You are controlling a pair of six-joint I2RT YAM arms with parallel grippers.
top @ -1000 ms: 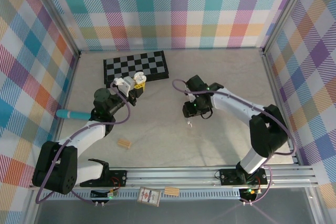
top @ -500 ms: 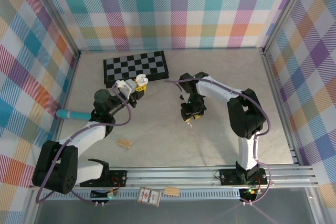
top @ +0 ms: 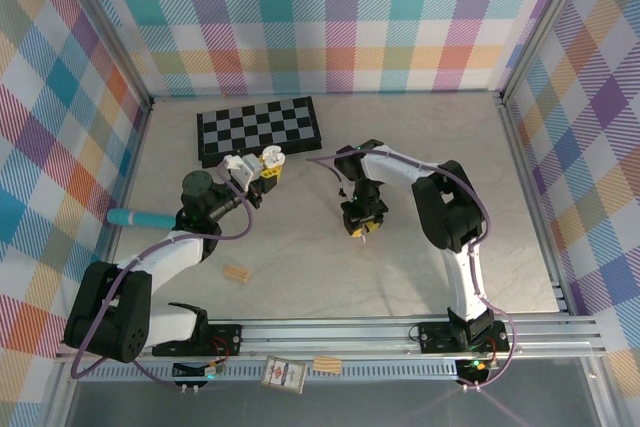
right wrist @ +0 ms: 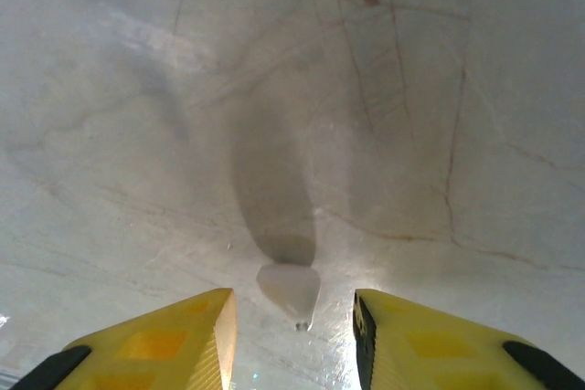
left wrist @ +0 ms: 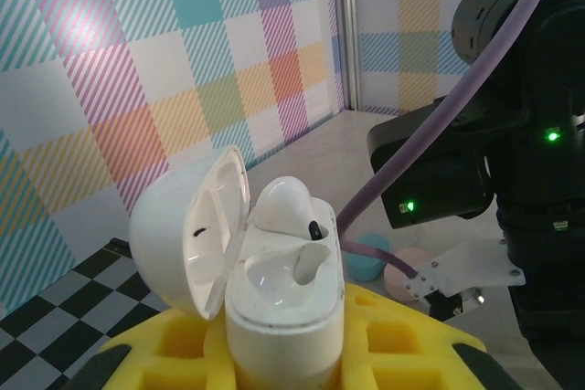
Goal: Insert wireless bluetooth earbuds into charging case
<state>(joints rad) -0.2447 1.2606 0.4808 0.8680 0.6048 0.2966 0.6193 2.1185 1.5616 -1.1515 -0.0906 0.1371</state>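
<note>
Pale marbled tabletop [top: 300,267] lies inside plaid walls [top: 330,17]. Near its front edge sits a small tan wooden block [top: 236,274]. Mid-table, the right gripper [right wrist: 294,317] stands parted, yellow fingers [right wrist: 183,335] straddling a tiny white plastic earbud [right wrist: 288,288]. Farther left, the left gripper [top: 262,164] clamps an open white pebble-shaped charging case [left wrist: 283,308], a second white earbud [left wrist: 285,205] seated inside. Beyond, a black-and-grey chessboard [top: 258,127] lies at the far edge.

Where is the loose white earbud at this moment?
In the right wrist view, the earbud lies on the table between the fingers of the open right gripper; from above, near the table's centre.
</note>
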